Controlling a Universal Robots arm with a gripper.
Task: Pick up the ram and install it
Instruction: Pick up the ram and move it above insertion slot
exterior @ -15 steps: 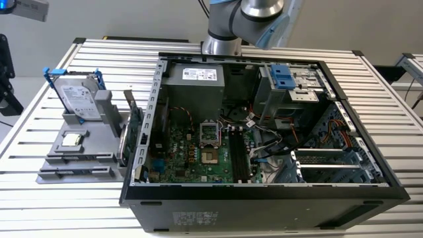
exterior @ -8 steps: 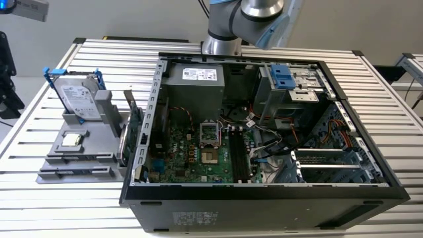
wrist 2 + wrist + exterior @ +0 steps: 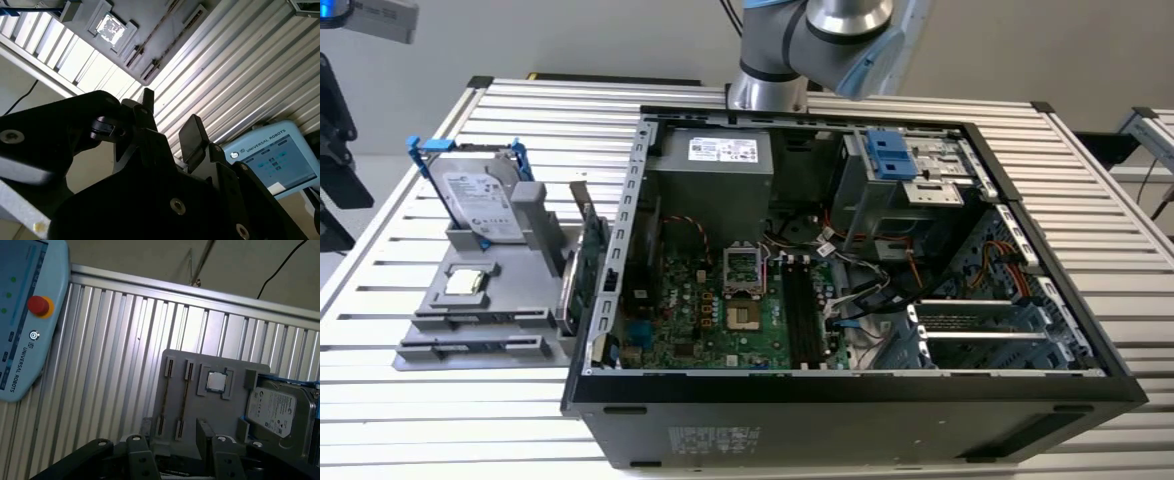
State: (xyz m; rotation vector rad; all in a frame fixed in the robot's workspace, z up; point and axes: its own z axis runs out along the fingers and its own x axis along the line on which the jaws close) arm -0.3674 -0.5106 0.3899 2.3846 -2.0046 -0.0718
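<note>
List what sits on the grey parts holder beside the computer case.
A hard drive in blue brackets stands on edge on the holder; a square chip lies in a recess. The drive hides the part of the holder behind it.

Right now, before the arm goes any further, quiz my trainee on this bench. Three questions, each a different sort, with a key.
1. True or false: the end effector is open and holds nothing.
2. In the exterior view, on which side of the computer case does the grey holder sit? A) its left B) its right C) on top of it
3. Fill in: the thing standing upright on the holder, clipped in blue brackets, is the ____.

Key
1. True: the fingers stand apart, with bare table showing between them.
2. A
3. hard drive
</note>
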